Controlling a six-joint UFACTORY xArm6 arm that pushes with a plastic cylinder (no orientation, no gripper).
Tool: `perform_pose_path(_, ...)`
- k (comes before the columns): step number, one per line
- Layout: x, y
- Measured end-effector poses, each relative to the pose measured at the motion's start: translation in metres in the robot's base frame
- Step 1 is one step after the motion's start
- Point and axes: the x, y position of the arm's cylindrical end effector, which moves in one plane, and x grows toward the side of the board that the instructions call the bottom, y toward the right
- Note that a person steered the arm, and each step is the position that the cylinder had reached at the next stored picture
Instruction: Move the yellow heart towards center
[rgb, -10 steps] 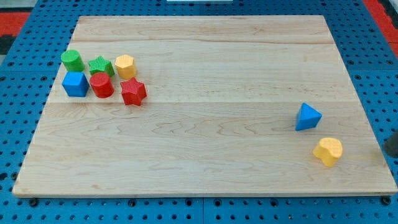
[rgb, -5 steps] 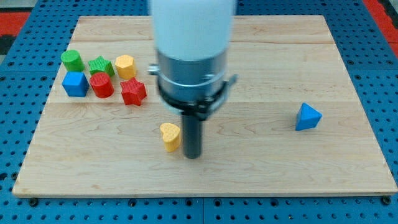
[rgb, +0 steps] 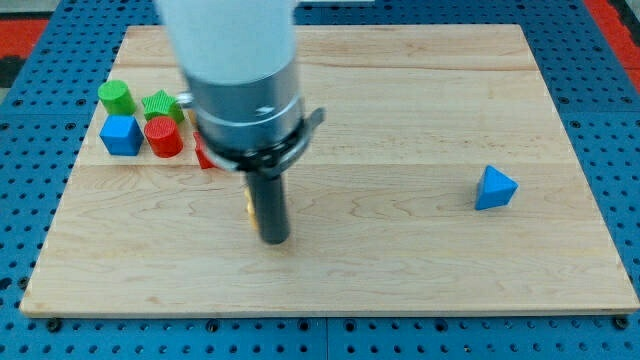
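Rod tip (rgb: 274, 240), with no pincer to report, hides most of the yellow plastic heart (rgb: 250, 205), which peeks out on its left-edge side.

The wooden board (rgb: 400, 270) I work on lies on a blue pegboard (rgb: 25, 200). At the view's upper left sit a green cylinder (rgb: 115, 96), green star (rgb: 159, 105), blue cube (rgb: 120, 135) and red cylinder (rgb: 163, 137). A blue triangle (rgb: 495, 188) sits alone at the view's right, and my arm hides most of a yellow block (rgb: 250, 205).
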Motion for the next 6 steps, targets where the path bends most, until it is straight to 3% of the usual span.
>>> perform_pose_path(1,-0.031,0.022)
perform_pose_path(2,-0.012,0.015)
perform_pose_path(3,0.012,-0.047)
perform_pose_path(4,-0.005,-0.100)
perform_pose_path(6,-0.018,0.020)
